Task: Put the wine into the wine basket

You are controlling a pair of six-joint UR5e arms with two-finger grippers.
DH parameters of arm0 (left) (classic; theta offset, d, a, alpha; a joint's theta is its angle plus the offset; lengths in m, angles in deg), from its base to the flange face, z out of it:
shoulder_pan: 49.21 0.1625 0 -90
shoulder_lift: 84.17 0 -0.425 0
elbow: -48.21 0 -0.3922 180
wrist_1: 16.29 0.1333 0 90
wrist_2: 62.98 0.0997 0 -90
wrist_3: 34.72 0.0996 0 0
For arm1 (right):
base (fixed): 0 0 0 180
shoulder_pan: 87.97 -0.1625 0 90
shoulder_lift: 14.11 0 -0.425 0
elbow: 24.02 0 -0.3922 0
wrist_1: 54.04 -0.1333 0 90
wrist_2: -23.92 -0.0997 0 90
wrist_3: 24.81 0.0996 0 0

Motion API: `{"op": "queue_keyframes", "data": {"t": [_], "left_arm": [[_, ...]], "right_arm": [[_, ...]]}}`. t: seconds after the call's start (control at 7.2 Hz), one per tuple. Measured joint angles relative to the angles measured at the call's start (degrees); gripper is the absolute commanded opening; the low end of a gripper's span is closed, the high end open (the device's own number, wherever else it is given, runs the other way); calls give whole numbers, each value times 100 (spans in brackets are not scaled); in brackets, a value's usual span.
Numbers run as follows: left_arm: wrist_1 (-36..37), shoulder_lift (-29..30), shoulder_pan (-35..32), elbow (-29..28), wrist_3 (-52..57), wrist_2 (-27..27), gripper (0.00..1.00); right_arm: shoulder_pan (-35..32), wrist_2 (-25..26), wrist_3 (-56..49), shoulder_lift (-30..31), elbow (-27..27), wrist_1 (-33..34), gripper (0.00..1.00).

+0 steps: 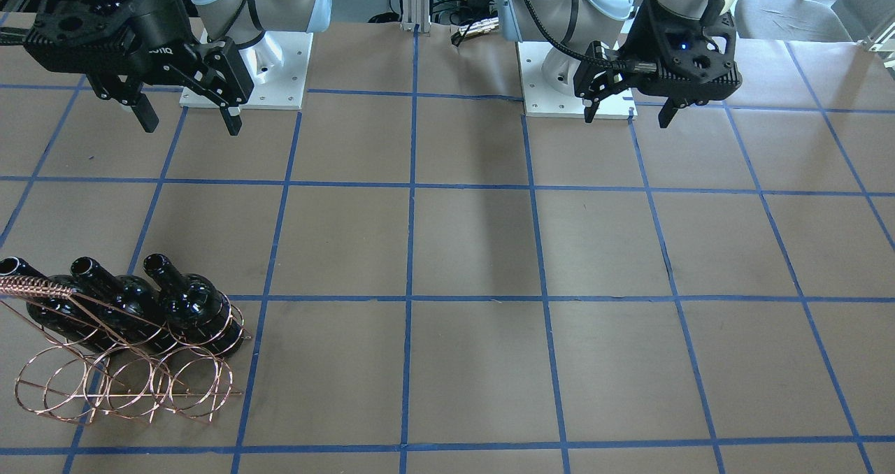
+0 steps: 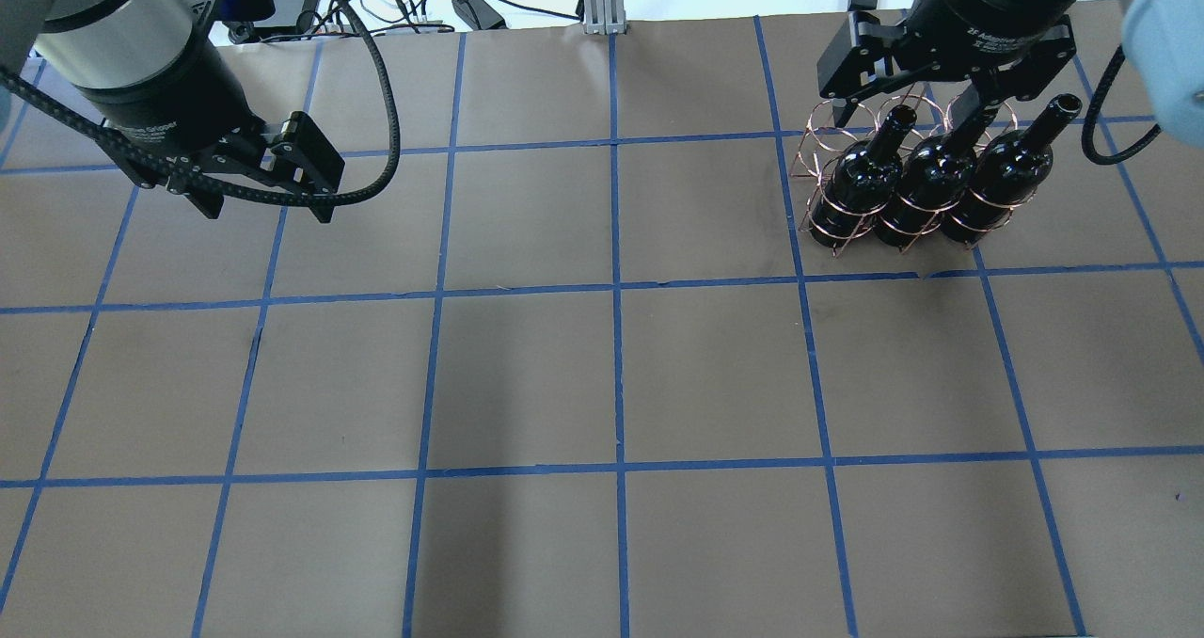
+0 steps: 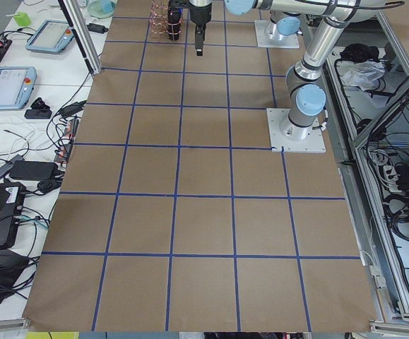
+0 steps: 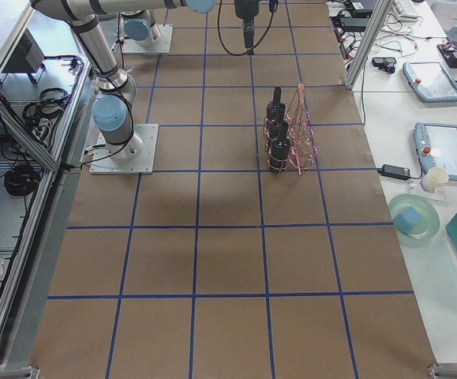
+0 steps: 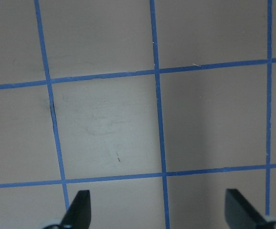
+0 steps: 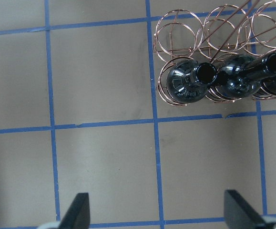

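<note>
Three identical near-black wine bottles (image 1: 189,310) (image 2: 861,182) (image 6: 185,86) sit side by side in the hoops of the copper wire wine basket (image 1: 35,289) (image 2: 816,149) (image 6: 198,33). Their necks point straight up. My right gripper (image 1: 191,123) (image 2: 908,111) (image 6: 159,214) is open and empty. It hangs high above the table on the robot's side of the basket, apart from the bottles. My left gripper (image 1: 627,117) (image 2: 268,213) (image 5: 158,212) is open and empty over bare table on the other side.
The brown table (image 2: 611,374) carries a blue tape grid. The two white arm bases (image 1: 245,75) (image 1: 573,89) stand at the robot's edge. The basket's other row of hoops (image 1: 119,386) holds nothing. Cables and tablets lie beyond the table's edges.
</note>
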Motion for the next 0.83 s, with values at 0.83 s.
{"op": "queue_keyframes", "data": {"t": [0.83], "left_arm": [[-9,-6,0,3,0,4,100]], "right_arm": [[45,138,-53,-732,746,-319,100]]}}
